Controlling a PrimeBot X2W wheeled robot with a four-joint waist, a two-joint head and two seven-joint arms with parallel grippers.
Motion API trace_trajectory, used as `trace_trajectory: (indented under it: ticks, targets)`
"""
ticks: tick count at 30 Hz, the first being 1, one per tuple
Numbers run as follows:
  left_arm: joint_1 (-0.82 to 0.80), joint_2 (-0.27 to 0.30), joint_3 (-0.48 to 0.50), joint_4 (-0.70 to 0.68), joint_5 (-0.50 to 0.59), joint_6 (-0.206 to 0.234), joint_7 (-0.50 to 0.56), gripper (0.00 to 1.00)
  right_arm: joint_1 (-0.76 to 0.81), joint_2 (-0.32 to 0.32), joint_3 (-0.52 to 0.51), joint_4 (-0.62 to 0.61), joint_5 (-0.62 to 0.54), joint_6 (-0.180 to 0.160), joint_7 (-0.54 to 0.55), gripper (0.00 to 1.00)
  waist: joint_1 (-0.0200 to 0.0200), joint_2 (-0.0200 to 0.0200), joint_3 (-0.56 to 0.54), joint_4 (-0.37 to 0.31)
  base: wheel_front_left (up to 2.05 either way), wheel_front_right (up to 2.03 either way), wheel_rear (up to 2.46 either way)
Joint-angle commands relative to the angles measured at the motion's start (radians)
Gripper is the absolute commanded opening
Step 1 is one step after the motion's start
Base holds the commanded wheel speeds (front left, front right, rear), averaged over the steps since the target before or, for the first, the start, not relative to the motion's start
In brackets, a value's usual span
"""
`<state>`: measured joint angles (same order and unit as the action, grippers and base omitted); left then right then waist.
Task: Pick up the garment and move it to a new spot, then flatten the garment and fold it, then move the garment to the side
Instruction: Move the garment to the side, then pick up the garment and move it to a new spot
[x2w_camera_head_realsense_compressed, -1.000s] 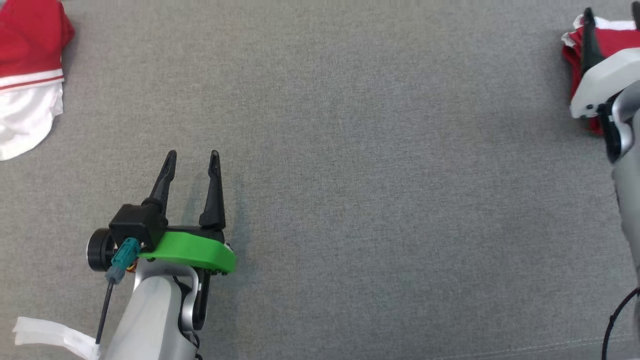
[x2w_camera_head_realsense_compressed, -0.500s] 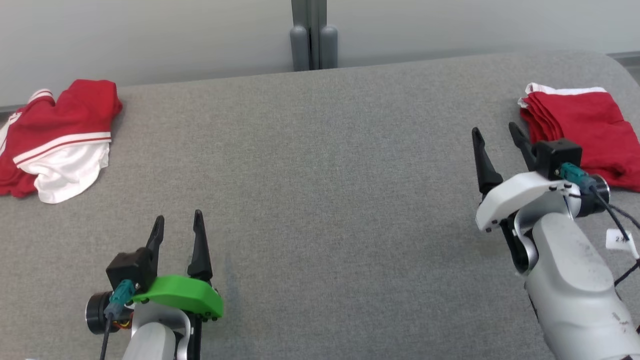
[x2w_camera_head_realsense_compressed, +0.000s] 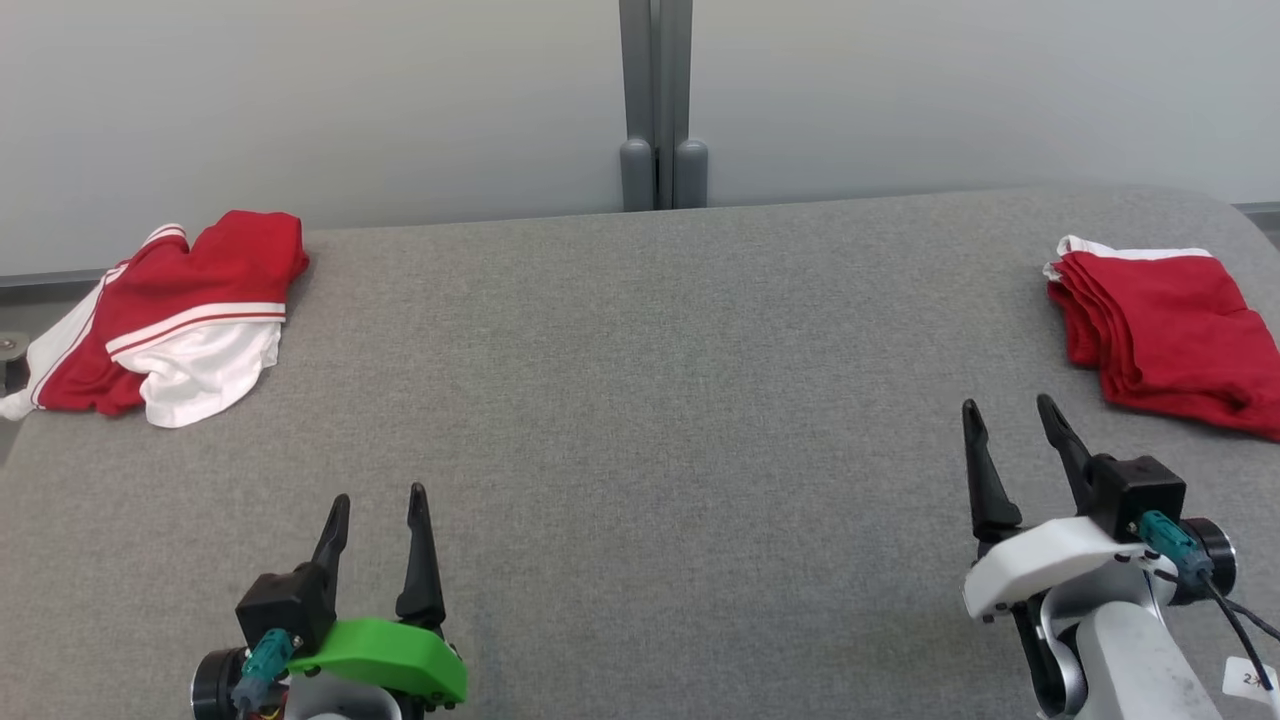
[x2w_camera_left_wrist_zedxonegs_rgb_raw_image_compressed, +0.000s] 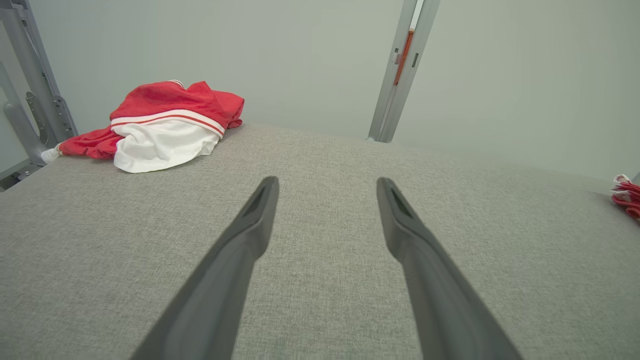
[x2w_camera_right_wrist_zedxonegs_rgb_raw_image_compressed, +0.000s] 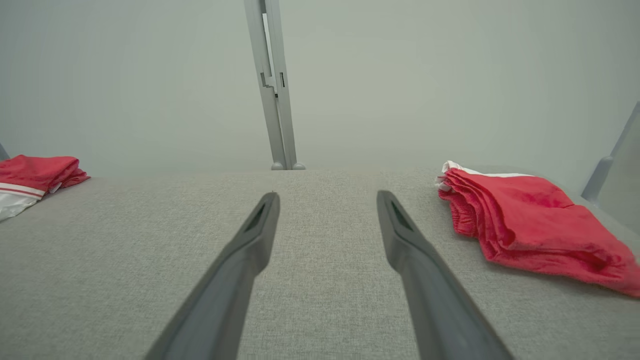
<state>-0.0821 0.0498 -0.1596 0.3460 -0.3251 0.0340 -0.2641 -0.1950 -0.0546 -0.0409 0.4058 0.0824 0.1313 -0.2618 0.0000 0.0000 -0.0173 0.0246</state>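
A wide worktop (x2w_camera_head_realsense_compressed: 650, 400) covered in grey woven cloth takes up most of the head view, its far corners rounded, and a plain pale wall (x2w_camera_head_realsense_compressed: 400, 100) rises behind it. A slim grey post (x2w_camera_head_realsense_compressed: 655, 100) runs up that wall at the middle of the far edge. At the far left corner lies the crumpled garment (x2w_camera_head_realsense_compressed: 190, 300), red with white bands and a white panel bunched toward the front, one end spilling over the worktop's left edge. At the far right side lies the folded garment (x2w_camera_head_realsense_compressed: 1170, 330), a red stack with its layered edges facing inward and a strip of white trim along the back. The two are well apart, with bare grey cloth between them. Near the front left is the left tool (x2w_camera_head_realsense_compressed: 380, 495) on its green mount, and near the front right is the right tool (x2w_camera_head_realsense_compressed: 1007, 403) on its white mount, just short of the folded garment and not touching it. Both tools are released: in each wrist view the two dark fingers (x2w_camera_left_wrist_zedxonegs_rgb_raw_image_compressed: 250, 235) stand spread apart above the cloth, gripping nothing and pointing toward the far wall.
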Motion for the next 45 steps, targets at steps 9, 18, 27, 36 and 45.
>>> trace_trajectory:
  ticks: [9,18,27,36,45]
  targets:
    - [0.030,0.002,-0.019,-0.002,-0.006,0.011,0.000,1.00,0.110,0.003,0.035,-0.074,0.077,-0.001,-0.004,1.00,0.0000,0.0000,-0.003,0.004,0.00,0.00,0.00]
    - [0.029,0.002,-0.031,0.009,-0.005,0.005,0.000,1.00,0.129,0.004,0.037,-0.081,0.078,-0.001,-0.004,1.00,0.0000,0.0000,-0.011,0.008,0.00,0.00,0.00]
    - [0.021,0.002,-0.040,0.013,-0.002,0.003,0.000,1.00,0.145,0.004,0.037,-0.092,0.080,-0.001,-0.004,1.00,0.0000,0.0000,-0.012,0.070,0.00,0.00,0.00]
    - [0.002,0.002,-0.018,0.006,0.017,0.006,0.000,1.00,0.137,0.003,0.045,-0.106,0.095,-0.001,-0.004,1.00,0.0000,0.0000,0.006,0.260,0.00,0.00,0.00]
    - [0.003,0.002,0.018,-0.004,0.029,-0.002,0.000,1.00,0.118,0.003,0.059,-0.108,0.102,-0.001,-0.004,1.00,0.0000,0.0000,0.019,0.428,0.00,0.00,0.00]
